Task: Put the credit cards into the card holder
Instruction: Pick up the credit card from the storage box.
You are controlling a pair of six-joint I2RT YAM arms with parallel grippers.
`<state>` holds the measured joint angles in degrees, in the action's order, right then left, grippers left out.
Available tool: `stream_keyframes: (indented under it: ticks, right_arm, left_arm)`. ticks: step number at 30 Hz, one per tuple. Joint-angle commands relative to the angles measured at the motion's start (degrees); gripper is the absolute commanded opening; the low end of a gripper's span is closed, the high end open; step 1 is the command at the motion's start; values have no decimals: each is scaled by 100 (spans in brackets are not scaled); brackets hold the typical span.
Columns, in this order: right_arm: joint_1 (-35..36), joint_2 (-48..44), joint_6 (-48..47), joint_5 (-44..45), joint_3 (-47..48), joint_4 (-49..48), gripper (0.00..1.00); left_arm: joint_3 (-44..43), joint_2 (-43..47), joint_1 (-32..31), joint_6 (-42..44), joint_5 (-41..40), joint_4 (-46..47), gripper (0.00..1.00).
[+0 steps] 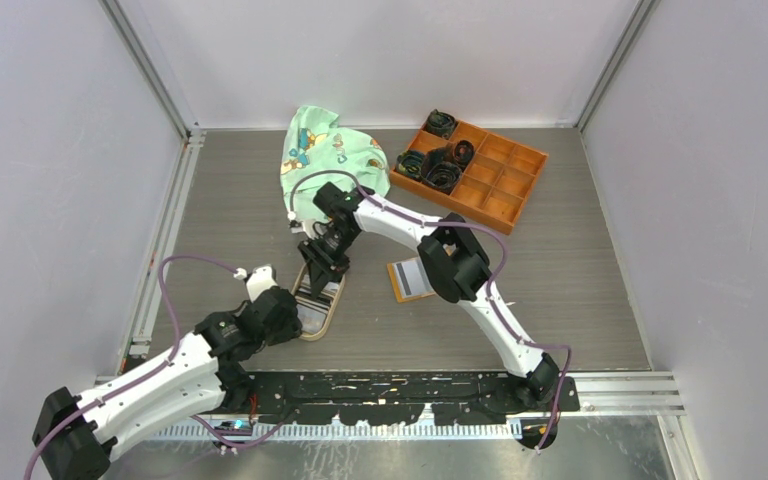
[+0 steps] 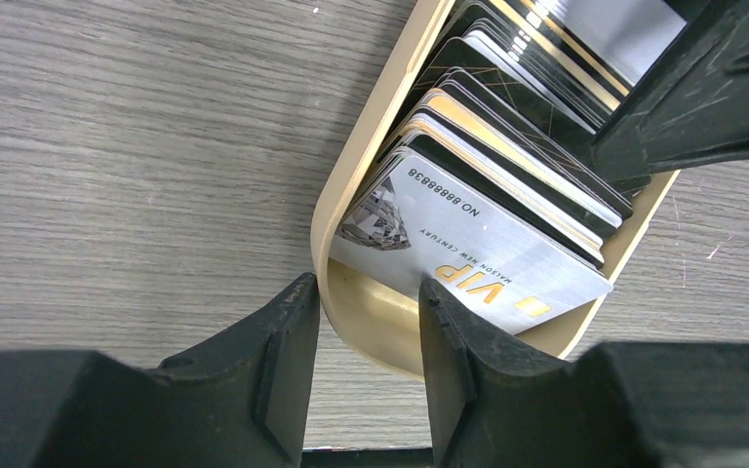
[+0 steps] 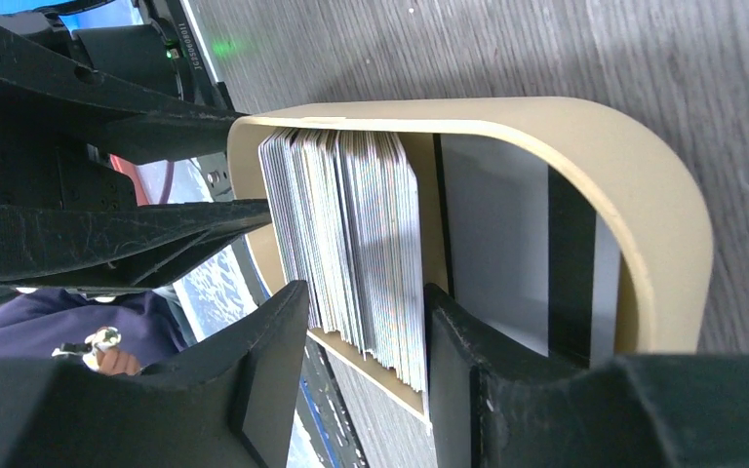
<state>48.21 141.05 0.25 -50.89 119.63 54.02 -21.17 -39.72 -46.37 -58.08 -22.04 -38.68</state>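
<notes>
A tan oval dish [image 1: 309,333] [image 2: 351,185] [image 3: 644,195] holds several credit cards [image 1: 317,308] [image 2: 468,244] [image 3: 351,214] standing on edge and leaning, a silver one at the near end. My left gripper [image 1: 295,312] [image 2: 366,288] is open astride the dish's near end, one finger outside the rim and one inside against the silver card. My right gripper [image 1: 322,262] [image 3: 366,292] is open over the dish's far half, a finger at each side of the stack's edge. The card holder [image 1: 410,278] lies flat to the right, partly behind the right arm.
An orange compartmented tray [image 1: 500,185] with coiled cables stands at the back right. A green patterned cloth [image 1: 325,155] lies at the back centre. Enclosure walls close in both sides and the back. A metal rail [image 1: 165,240] runs along the left edge.
</notes>
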Motion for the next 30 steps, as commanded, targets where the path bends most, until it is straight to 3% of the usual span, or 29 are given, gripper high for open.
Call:
stream_keyframes:
  ticks: [1, 19, 30]
  right_arm:
    - [-42, -535, 72, -68, 269, 54, 51]
    - [-211, -658, 63, 423, 280, 67, 43]
    - [-224, -853, -254, 1450, 202, 11, 14]
  left_arm:
    - [-113, -37, 23, 17, 50, 290, 43]
    - [-116, -83, 23, 38, 85, 324, 42]
    - [-188, 103, 22, 58, 43, 232, 41]
